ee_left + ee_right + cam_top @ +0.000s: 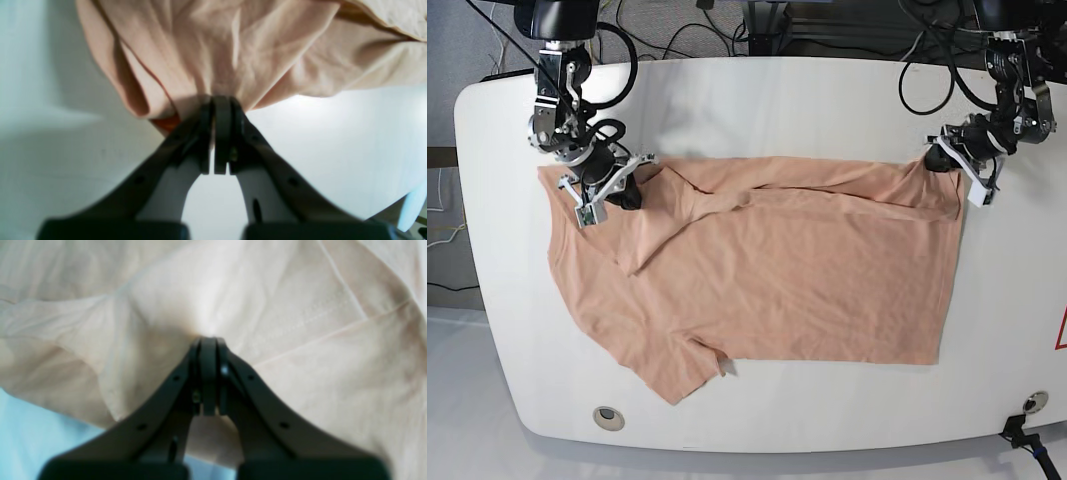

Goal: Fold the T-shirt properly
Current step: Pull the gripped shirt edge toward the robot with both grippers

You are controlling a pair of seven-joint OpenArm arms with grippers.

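The salmon-peach T-shirt lies spread on the white table, its far edge pulled into a ridge between my two grippers. My left gripper is shut on the shirt's far right corner; in the left wrist view the jaws pinch bunched cloth. My right gripper is shut on the shirt near its far left shoulder; in the right wrist view the closed jaws grip a fold of cloth. A sleeve sticks out at the near left. The yellow print is not in view.
The table's far edge has cables and arm bases behind it. A round hole sits near the table's front left corner and another fitting at the front right. Bare table shows beyond and in front of the shirt.
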